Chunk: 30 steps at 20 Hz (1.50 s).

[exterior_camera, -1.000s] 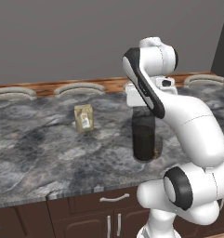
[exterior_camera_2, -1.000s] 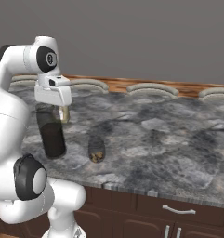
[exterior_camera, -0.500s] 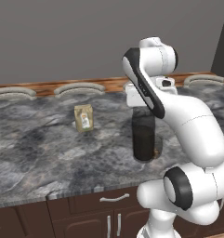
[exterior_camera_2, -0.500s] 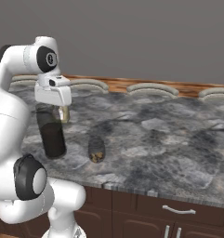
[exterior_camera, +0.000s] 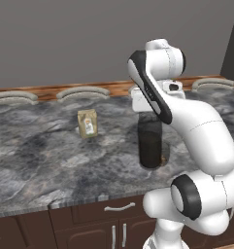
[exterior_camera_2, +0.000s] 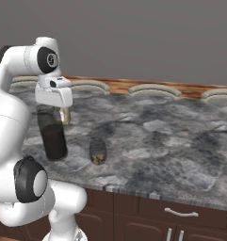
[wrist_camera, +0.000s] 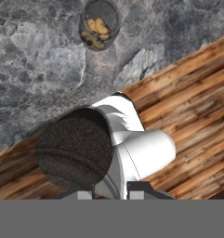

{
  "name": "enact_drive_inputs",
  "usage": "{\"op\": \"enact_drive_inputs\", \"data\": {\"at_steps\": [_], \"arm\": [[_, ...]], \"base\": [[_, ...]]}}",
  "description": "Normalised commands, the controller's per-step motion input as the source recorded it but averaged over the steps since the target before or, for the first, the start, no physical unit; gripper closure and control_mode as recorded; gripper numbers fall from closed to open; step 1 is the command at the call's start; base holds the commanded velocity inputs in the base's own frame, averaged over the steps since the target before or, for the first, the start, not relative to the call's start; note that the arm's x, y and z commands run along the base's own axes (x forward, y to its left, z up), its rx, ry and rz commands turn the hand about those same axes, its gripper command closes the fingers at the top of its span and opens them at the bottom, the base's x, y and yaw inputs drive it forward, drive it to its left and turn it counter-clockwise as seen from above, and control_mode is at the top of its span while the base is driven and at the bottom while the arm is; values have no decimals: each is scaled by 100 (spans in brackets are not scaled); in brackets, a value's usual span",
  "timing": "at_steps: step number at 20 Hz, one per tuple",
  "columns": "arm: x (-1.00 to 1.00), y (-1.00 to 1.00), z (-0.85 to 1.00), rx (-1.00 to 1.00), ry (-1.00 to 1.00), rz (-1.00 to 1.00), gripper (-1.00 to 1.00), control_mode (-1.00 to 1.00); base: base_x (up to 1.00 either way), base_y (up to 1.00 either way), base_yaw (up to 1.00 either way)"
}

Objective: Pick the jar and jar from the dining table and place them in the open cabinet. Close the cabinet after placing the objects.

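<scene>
1. The white arm reaches over the grey marbled counter [exterior_camera: 45, 155], its gripper [exterior_camera_2: 52, 109] pointing down onto the tall dark jar [exterior_camera: 150, 145].
2. The fingers are drawn in narrow on the top of the tall dark jar, pinching it; the white hand covers the upper end of the jar in both base views.
3. The tall dark jar stands upright near the front edge of the counter. Whether its base touches the stone or hangs just above it, I cannot tell.
4. In the hand view the jar's round dark top [wrist_camera: 76, 151] sits right under the camera.
5. The short jar [exterior_camera_2: 98, 151], dark glass with yellowish bits inside, stands upright on the counter just beside the tall one, apart from it.
6. A small tan carton [exterior_camera: 88, 123] stands upright farther back on the counter, well apart from both jars.
7. Dark wooden drawer fronts [exterior_camera_2: 190, 214] with silver handles run below the counter's front edge.
</scene>
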Motion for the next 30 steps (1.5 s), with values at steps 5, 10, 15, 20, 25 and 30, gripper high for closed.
{"op": "enact_drive_inputs", "data": {"at_steps": [5,10,15,20,25,30], "arm": [[0,0,0,0,0,0,100,100],[0,0,0,0,0,0,100,100],[0,0,0,0,0,0,100,100],[0,0,0,0,0,0,100,100],[0,0,0,0,0,0,100,100],[0,0,0,0,0,0,100,100]], "base": [[-21,0,0],[-47,0,0],[-51,0,0],[-39,0,1],[-24,-2,43],[-10,0,66]]}}
